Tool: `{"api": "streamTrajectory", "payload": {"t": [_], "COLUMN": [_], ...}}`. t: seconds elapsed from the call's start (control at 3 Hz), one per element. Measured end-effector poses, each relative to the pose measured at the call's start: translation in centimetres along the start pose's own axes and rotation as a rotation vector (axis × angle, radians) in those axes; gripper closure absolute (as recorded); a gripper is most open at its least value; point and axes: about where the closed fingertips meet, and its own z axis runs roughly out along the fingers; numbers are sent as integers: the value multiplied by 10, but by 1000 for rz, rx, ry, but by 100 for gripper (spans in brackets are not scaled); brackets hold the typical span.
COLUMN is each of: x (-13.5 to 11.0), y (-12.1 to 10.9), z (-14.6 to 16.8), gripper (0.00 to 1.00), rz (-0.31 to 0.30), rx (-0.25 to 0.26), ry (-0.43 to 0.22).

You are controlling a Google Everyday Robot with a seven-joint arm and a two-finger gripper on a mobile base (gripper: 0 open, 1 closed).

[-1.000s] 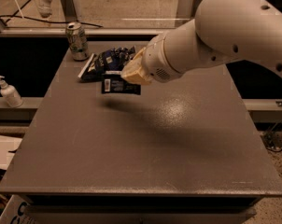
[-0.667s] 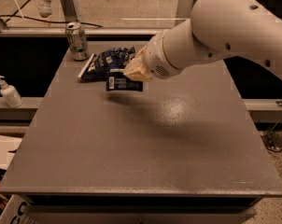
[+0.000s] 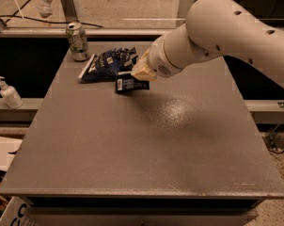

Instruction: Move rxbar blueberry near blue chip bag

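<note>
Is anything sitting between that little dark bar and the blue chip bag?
Nothing visible. The hand holds the rxbar blueberry right beside the blue chip bag, no object between them. The can stands beyond the bag, out of the way.

Single view only. Looks down from above the near edge of the table (image 3: 132,164), faces the far side, sits fairly close. Catches the gripper (image 3: 138,74) at far middle, clamped on the rxbar blueberry (image 3: 129,84).

Gripper (image 3: 138,75) holds rxbar blueberry (image 3: 128,84) just front-right of blue chip bag (image 3: 106,62); can (image 3: 77,41) behind-left; both on tabletop (image 3: 132,149).
</note>
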Motion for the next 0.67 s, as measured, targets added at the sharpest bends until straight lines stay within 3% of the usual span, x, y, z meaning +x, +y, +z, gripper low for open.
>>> {"api": "streamTrajectory", "payload": {"t": [0.67], "x": [1], "y": [-4], "z": [21], "gripper": [59], "rz": [-11], "rx": [-23], "ry": [-1]}}
